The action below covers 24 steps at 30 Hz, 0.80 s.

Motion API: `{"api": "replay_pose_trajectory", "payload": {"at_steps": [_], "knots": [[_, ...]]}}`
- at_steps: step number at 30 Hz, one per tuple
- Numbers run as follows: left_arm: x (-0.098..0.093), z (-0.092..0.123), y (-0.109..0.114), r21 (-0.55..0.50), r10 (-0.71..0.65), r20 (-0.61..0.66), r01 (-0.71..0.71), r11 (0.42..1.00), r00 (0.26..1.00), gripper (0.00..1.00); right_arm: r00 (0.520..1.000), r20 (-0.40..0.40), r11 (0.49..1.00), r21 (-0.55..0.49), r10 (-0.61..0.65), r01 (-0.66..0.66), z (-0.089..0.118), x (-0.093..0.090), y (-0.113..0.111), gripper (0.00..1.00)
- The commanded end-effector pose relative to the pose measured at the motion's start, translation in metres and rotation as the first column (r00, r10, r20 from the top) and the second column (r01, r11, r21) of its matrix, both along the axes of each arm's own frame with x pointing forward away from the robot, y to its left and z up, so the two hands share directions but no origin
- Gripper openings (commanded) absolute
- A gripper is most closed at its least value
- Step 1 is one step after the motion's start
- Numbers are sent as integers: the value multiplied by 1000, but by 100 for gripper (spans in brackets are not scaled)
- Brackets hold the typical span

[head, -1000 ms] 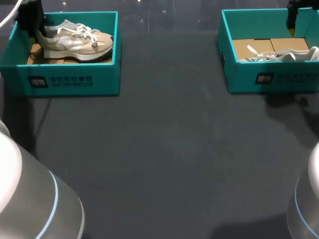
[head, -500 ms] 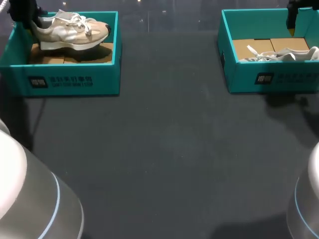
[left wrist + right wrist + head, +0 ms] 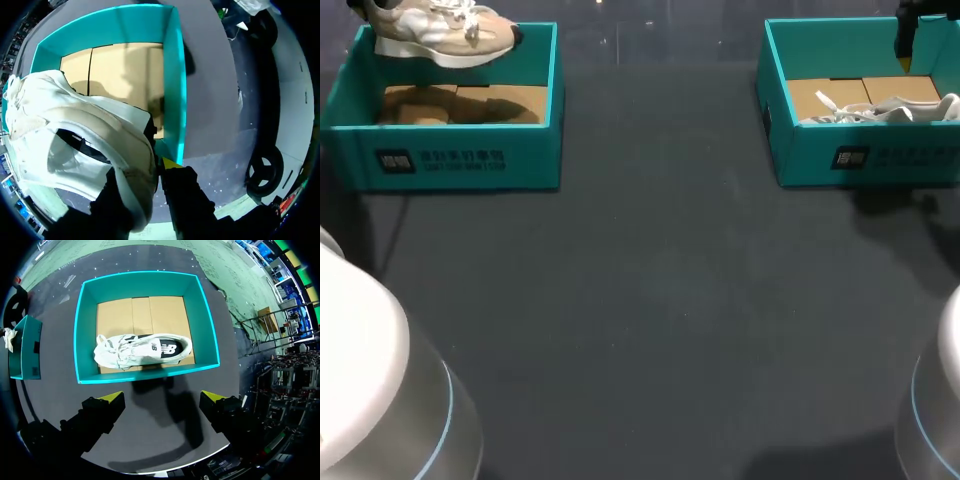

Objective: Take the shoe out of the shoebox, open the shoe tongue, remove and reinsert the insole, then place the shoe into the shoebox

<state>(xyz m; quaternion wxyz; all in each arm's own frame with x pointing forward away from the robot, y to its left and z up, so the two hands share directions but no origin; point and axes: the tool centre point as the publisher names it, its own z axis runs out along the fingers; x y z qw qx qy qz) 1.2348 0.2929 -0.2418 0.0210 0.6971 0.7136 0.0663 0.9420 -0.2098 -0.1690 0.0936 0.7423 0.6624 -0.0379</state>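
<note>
The table is showing a dark grey, matt, faintly cloth-like face. The left shoebox is looking like smooth teal card, with plain brown cardboard lining its floor; the right shoebox is showing the same. The lifted shoe is wearing soft beige and white cloth panels, some looking suede-like, under woven white laces. The boxed shoe is looking whiter and smoother. The left end effector is showing matt black fingers tipped in bright yellow; the left arm's shell is gleaming smooth pale grey.
</note>
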Motion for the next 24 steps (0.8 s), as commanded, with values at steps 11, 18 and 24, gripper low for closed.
{"api": "replay_pose_trajectory", "payload": {"at_steps": [11,18,24], "knots": [[-50,52,-20,27,96,61,-98,995,993,0,1000,-1,1000,-1,-1,1,0,0,0,100],[-68,57,-24,17,92,55,-93,995,994,0,1000,-1,1000,-1,-1,1,0,0,0,100],[-78,59,-22,30,97,53,-99,995,994,0,1000,-1,1000,-1,-1,1,0,0,0,100]]}}
